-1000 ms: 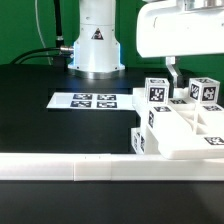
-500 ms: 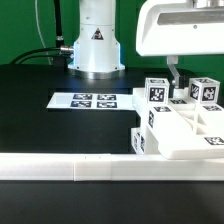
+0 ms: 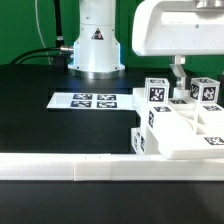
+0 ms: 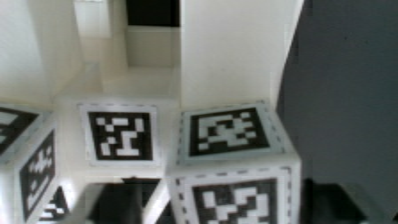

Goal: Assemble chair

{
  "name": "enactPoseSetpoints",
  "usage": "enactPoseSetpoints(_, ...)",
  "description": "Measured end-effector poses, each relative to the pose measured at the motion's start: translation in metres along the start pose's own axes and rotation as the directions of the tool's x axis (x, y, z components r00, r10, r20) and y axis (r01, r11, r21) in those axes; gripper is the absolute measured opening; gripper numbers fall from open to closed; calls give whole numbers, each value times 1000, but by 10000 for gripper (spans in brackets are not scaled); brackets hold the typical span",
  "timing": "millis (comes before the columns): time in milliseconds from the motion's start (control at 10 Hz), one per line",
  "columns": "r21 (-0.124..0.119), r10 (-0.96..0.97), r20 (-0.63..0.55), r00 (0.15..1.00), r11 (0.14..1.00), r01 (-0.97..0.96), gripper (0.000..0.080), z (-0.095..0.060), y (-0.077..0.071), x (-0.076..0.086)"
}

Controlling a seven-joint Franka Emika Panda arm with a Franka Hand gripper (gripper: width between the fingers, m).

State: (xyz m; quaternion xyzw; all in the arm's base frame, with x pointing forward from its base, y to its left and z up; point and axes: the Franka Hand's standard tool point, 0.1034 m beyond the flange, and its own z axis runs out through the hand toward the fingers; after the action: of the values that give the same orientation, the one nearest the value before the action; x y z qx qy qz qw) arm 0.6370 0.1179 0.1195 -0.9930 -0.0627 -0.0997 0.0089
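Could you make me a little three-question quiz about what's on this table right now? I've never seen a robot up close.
1. True or false: the marker board lies flat on the table.
2. The gripper hangs over: A) the marker board, B) the chair parts, C) the border rail.
3. What colour is the tabletop?

Key: 1 true; 2 B; 3 black.

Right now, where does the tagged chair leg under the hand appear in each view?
Exterior view: the tagged chair leg stands on the exterior view's right, just below the hand.
Wrist view: its white length runs away from the camera, between tagged blocks.
Shared landmark: the black-and-white tagged blocks beside it.
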Motion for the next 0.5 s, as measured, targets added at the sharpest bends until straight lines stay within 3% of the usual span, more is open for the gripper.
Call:
enactPoseSetpoints(100, 0, 0, 0, 1000, 1000, 0, 286, 0, 0, 0)
enactPoseSetpoints(400, 1, 48, 0, 999, 999, -48, 282, 0, 0, 0)
enactPoseSetpoints(500, 2, 157, -5, 988, 988, -157, 282, -1, 0, 2)
